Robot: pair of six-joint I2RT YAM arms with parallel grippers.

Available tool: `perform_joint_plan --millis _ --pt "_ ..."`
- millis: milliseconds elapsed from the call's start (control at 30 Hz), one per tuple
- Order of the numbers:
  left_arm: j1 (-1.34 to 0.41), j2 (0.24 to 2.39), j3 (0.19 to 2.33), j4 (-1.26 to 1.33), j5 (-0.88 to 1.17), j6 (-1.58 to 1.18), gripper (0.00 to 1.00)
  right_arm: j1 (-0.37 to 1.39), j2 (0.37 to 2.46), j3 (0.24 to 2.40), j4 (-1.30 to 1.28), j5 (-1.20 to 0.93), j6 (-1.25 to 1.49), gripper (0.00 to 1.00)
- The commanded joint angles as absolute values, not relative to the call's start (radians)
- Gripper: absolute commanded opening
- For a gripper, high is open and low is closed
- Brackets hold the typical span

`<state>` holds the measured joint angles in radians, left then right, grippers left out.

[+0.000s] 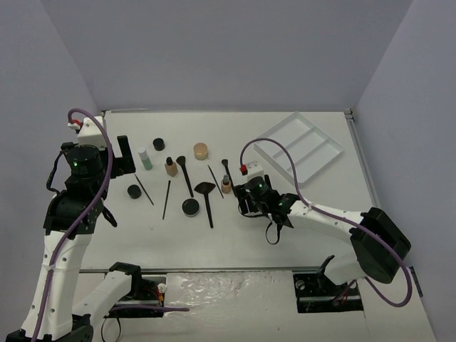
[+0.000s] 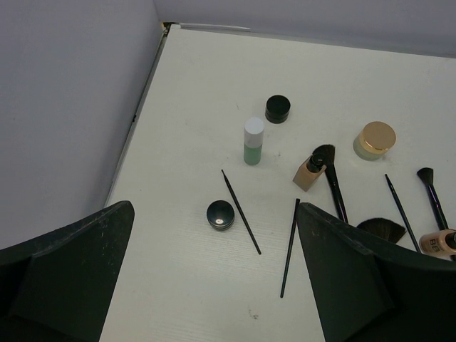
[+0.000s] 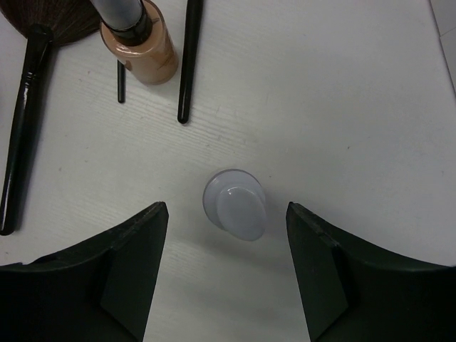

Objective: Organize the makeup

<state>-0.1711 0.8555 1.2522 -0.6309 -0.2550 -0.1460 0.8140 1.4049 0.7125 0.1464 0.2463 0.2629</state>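
Observation:
The makeup lies in a loose row left of centre: a green bottle (image 1: pixel 145 159), black pots (image 1: pixel 158 144) (image 1: pixel 134 191) (image 1: pixel 190 207), a tan jar (image 1: pixel 201 150), tan bottles (image 1: pixel 171 167) (image 1: pixel 226 184), and thin black brushes and pencils (image 1: pixel 185 176). My right gripper (image 1: pixel 249 201) is low and open, its jaws on either side of an upright lilac bottle (image 3: pixel 235 211) without touching it. That bottle is hidden under the gripper in the top view. My left gripper (image 1: pixel 125 158) is open and empty, above the table near a black pot (image 2: pixel 220 215) and a pencil (image 2: pixel 241 211).
A white divided tray (image 1: pixel 299 147) lies at the back right, angled. In the right wrist view a tan bottle (image 3: pixel 139 43), a fan brush (image 3: pixel 28 107) and a brush handle (image 3: pixel 189 57) lie just beyond the lilac bottle. Walls close in on the left and right.

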Motion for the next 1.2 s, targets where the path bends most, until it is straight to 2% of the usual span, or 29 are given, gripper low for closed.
perform_joint_plan --millis 0,367,500,567,633,767,933,1167 --pt "-0.175 0.856 1.277 -0.595 -0.249 -0.156 0.97 0.781 1.413 0.697 0.278 0.246 0.277 0.61" --pt "-0.175 0.864 1.271 -0.591 -0.244 -0.16 0.97 0.738 1.423 0.676 0.342 0.201 0.244 0.43" --pt "-0.175 0.864 1.27 -0.589 -0.244 -0.158 0.97 0.737 1.424 0.675 0.342 0.193 0.241 0.21" --pt "-0.175 0.863 1.268 -0.588 -0.243 -0.159 0.97 0.734 1.411 0.677 0.334 0.199 0.235 0.07" --pt "-0.175 0.863 1.267 -0.585 -0.241 -0.158 0.97 0.728 1.389 0.689 0.318 0.213 0.231 0.01" --pt "-0.175 0.864 1.265 -0.584 -0.241 -0.16 0.97 0.69 1.325 0.75 0.273 0.261 0.228 0.0" --pt "-0.175 0.855 1.252 -0.581 -0.238 -0.161 0.97 0.534 1.287 0.888 0.166 0.365 0.206 0.0" --pt "-0.179 0.839 1.226 -0.578 -0.232 -0.163 0.97 0.239 1.365 1.024 0.126 0.37 0.27 0.0"
